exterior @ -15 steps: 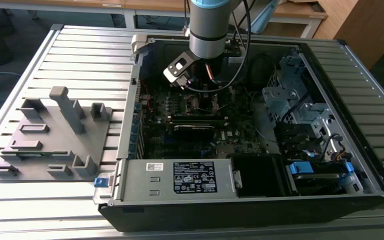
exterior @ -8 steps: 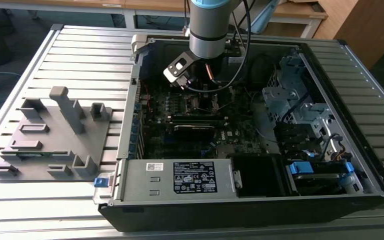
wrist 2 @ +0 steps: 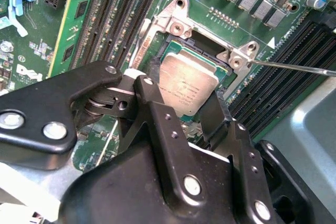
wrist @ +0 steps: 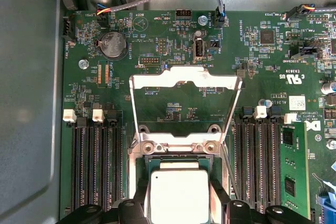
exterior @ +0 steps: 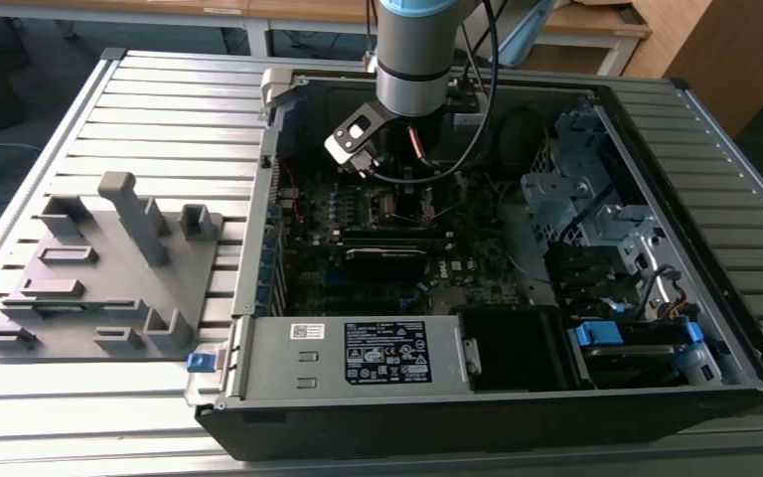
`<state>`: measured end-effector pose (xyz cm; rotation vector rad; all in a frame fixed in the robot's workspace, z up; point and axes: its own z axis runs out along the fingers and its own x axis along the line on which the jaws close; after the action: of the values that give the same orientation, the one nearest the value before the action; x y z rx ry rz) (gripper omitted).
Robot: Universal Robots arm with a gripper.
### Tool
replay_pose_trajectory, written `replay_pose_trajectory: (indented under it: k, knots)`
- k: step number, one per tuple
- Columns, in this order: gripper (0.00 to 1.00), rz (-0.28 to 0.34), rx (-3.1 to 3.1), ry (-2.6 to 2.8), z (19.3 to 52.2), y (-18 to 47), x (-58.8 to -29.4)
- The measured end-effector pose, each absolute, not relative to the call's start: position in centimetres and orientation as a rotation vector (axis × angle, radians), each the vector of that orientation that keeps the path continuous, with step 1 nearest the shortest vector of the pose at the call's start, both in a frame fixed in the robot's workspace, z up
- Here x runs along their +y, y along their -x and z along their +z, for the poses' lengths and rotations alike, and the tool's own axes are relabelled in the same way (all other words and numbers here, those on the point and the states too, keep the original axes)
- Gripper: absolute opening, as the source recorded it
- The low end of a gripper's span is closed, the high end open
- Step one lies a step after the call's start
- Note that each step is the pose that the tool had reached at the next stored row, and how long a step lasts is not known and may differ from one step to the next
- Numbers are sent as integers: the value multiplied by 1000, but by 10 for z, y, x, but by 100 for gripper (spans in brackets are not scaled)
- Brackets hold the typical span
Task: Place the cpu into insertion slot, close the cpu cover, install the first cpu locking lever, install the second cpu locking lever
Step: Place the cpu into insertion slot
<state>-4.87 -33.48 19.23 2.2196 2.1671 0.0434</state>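
A ribbed metal table (exterior: 156,109) stood in a room with wooden desks (exterior: 594,20) behind it. On it lay an open computer case (exterior: 488,427), with a grey stand (exterior: 103,288) at nine o'clock from it (in the exterior view). Inside the case was a green board (wrist: 173,40). The cpu (wrist 2: 189,80) sat in the insertion slot (wrist 2: 195,50), and the gripper (wrist 2: 182,95) pinched it by two sides. The cpu cover (wrist: 185,80) stood open.

- Soft daylight is spreading evenly over the slatted table (exterior: 156,99) in the exterior view, while the computer case (exterior: 488,427) is shading its own interior.
- Glare is whitening the cpu (wrist 2: 188,85) in the second wrist view and the cpu cover (wrist: 184,77) in the first wrist view.
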Motion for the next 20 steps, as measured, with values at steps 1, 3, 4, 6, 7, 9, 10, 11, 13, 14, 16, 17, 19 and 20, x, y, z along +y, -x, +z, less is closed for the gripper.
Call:
replay_pose_trajectory:
  k: [1,3,4,6,7,9,10,11,13,14,16,17,19,20]
  knots:
    - [54,43,2167,-2220,192,49,-335]
    - [54,44,2167,-2220,192,49,-335]
    - [55,44,2167,-2220,192,49,-335]
    - [61,44,2167,-2220,192,49,-335]
    - [61,44,2167,-2220,192,49,-335]
    - [61,44,2167,-2220,192,49,-335]
    - [61,44,2167,-2220,192,49,-335]
    - [61,44,2167,-2220,192,49,-335]
    - [61,44,2167,-2220,192,49,-335]
    - [61,43,2167,-2220,193,49,-335]
    - [61,44,2167,-2220,196,49,-335]
    - [61,44,2167,-2220,198,49,-335]
    - [61,43,2167,-2220,202,49,-335]
    - [61,43,2167,-2220,203,49,-335]
